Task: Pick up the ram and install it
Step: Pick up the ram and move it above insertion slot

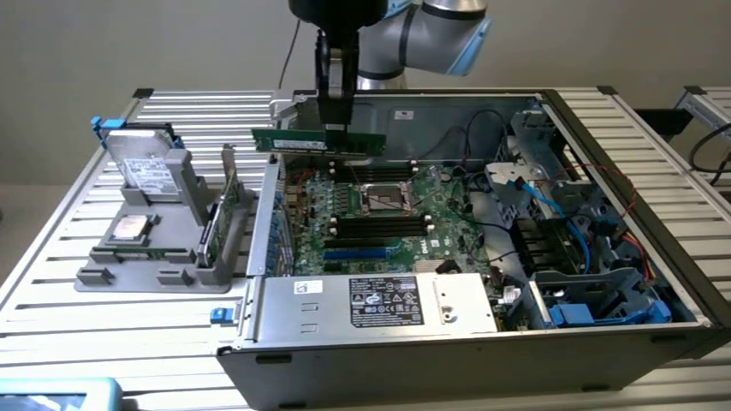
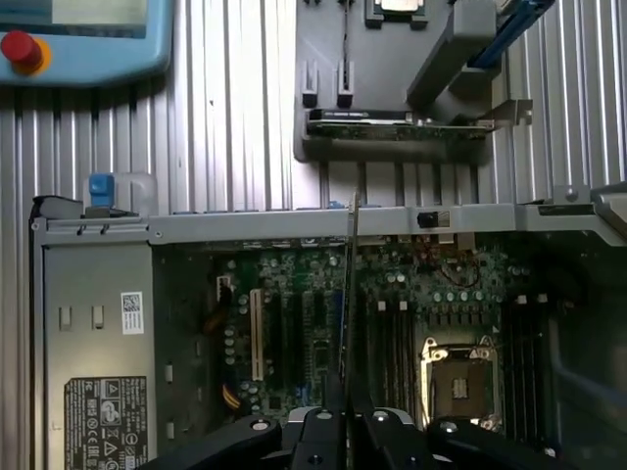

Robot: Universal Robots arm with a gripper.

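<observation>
Ram (image 1: 320, 141) in tight grip of fingers (image 1: 338, 107), aloft over motherboard (image 1: 451, 201) inside open computer case (image 1: 457, 368).

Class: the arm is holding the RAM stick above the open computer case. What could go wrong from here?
1. The gripper pinches the ram at the middle of its top edge; a slip could drop it onto the motherboard.
2. The black memory slots lie close beside the open CPU socket; a stick that comes down off line might jam on a slot wall or strike the socket.
</observation>
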